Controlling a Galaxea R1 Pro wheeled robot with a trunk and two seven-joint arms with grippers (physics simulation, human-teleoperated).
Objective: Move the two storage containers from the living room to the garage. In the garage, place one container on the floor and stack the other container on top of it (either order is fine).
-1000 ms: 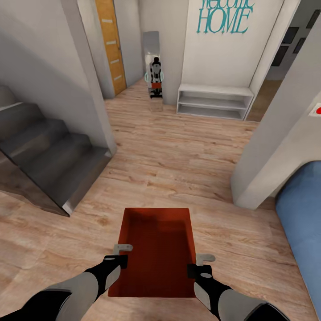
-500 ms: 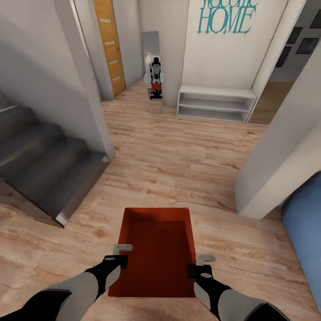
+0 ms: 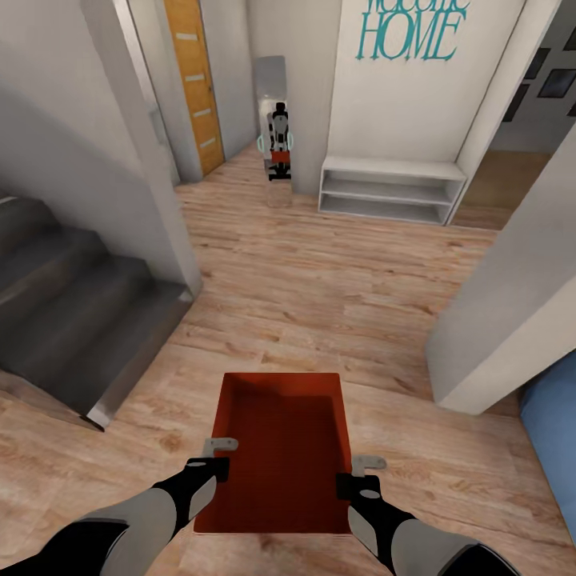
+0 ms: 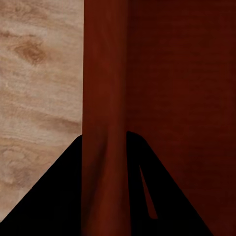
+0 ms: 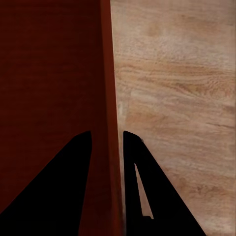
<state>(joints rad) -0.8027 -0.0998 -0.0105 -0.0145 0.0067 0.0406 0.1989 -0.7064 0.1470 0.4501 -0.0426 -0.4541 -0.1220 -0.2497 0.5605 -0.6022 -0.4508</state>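
- while the container point(image 3: 280, 456) hangs low in front of the trunk, the left gripper point(image 3: 218, 454) has its fingers pinched on one side wall and the right gripper point(image 3: 360, 472) pinches the opposite wall.
- beyond it, wood floor point(image 3: 320, 280), then the staircase point(image 3: 72, 312).
- since a second ago the view has advanced: the stairs and the blue sofa point(image 3: 552, 432) slid outward, so the carry toward the garage is under way.
- farthest, the white shelf point(image 3: 392, 188).

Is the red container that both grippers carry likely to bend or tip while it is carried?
The storage container looks stiff: its walls stay straight under the left gripper and right gripper. It probably will not tip, since it is pinched on opposite side walls. It seems light: it looks empty.
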